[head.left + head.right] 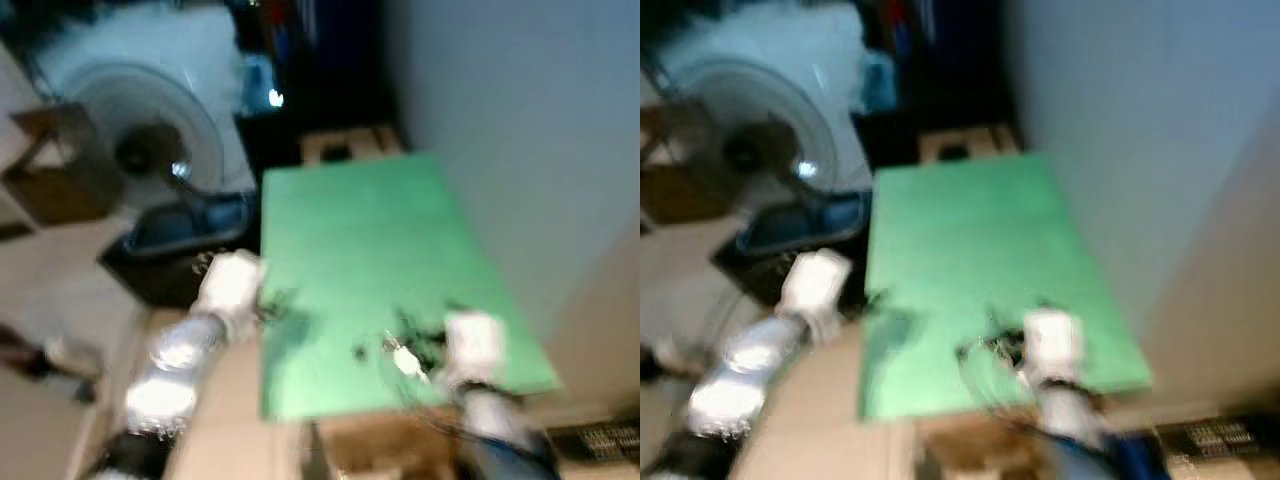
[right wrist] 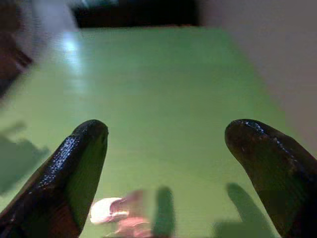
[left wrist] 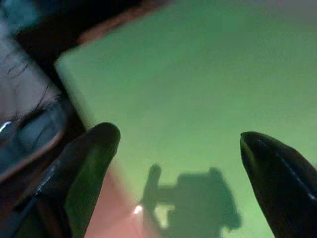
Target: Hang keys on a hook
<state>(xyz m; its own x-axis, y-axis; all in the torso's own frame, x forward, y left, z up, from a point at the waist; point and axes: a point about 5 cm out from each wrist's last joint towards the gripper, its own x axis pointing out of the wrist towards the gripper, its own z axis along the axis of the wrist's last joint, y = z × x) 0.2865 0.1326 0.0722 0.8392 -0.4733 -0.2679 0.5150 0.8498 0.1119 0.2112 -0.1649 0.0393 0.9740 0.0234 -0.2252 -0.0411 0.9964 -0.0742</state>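
The head views are blurred. A green tabletop (image 1: 360,230) runs along a pale wall. My right gripper (image 2: 166,131) hovers open low over the table's near right part, with its wrist (image 1: 472,340) white. A small shiny object, probably the keys (image 1: 405,358), lies on the green surface just before that gripper; it shows as a blurred pale pink shape (image 2: 119,210) near the fingers, untouched. My left gripper (image 3: 178,141) is open over the table's left edge, its black fingers (image 1: 275,305) just past the rim, nothing between them.
A standing fan (image 1: 150,140) and a dark bin (image 1: 180,240) sit on the floor left of the table. A cardboard box (image 1: 350,145) lies beyond the far end. The wall (image 1: 520,150) borders the right side. Brown cardboard (image 1: 390,450) lies below the near edge.
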